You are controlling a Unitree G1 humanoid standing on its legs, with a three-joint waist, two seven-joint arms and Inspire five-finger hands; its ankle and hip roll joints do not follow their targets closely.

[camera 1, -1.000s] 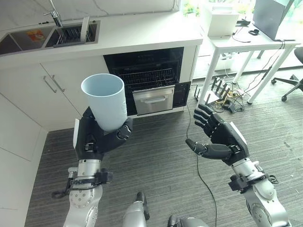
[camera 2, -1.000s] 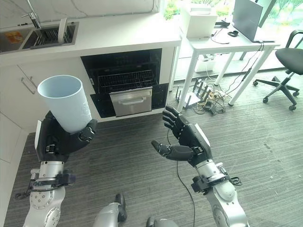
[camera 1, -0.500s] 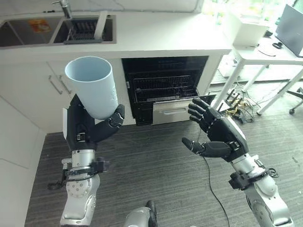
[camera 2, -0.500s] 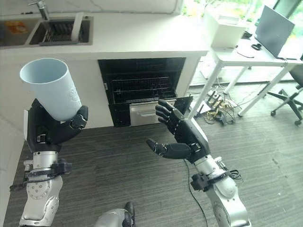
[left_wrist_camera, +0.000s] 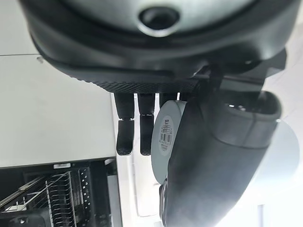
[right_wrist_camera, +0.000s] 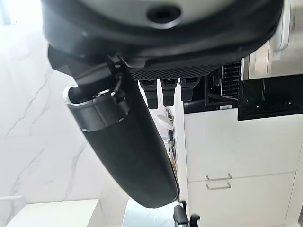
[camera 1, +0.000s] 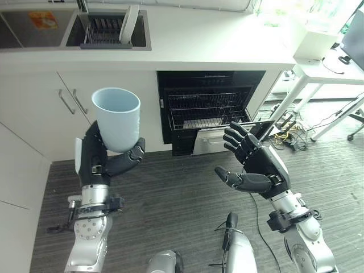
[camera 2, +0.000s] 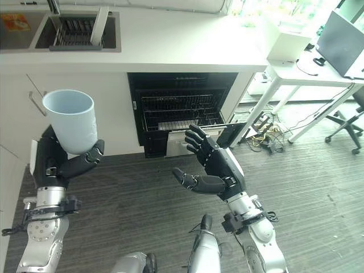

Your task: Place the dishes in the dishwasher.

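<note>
My left hand (camera 1: 94, 163) is shut on a pale blue cup (camera 1: 117, 118), held upright at chest height on the left; the cup's base (left_wrist_camera: 165, 132) shows between thumb and fingers in the left wrist view. The dishwasher (camera 1: 209, 102) stands open under the white counter, its wire rack (camera 1: 207, 111) pulled partly out above a steel lower drawer (camera 1: 211, 141). My right hand (camera 1: 259, 168) is open, fingers spread, in front of the dishwasher's lower right, holding nothing. In the right wrist view its thumb (right_wrist_camera: 128, 137) stands apart from the straight fingers (right_wrist_camera: 163, 92).
A sink (camera 1: 111, 31) with a dish rack and a white plate (camera 1: 129, 16) is set in the counter (camera 1: 216, 42) at the back left. White cabinet doors (camera 1: 51, 108) flank the dishwasher. A white table (camera 1: 330, 62) and cables stand to the right. Dark grey floor (camera 1: 182, 205) lies between.
The camera has shifted, bringing the dishwasher nearer and more central. My left hand holds the cup more upright than before. The right hand stays open, now close to the rack front.
</note>
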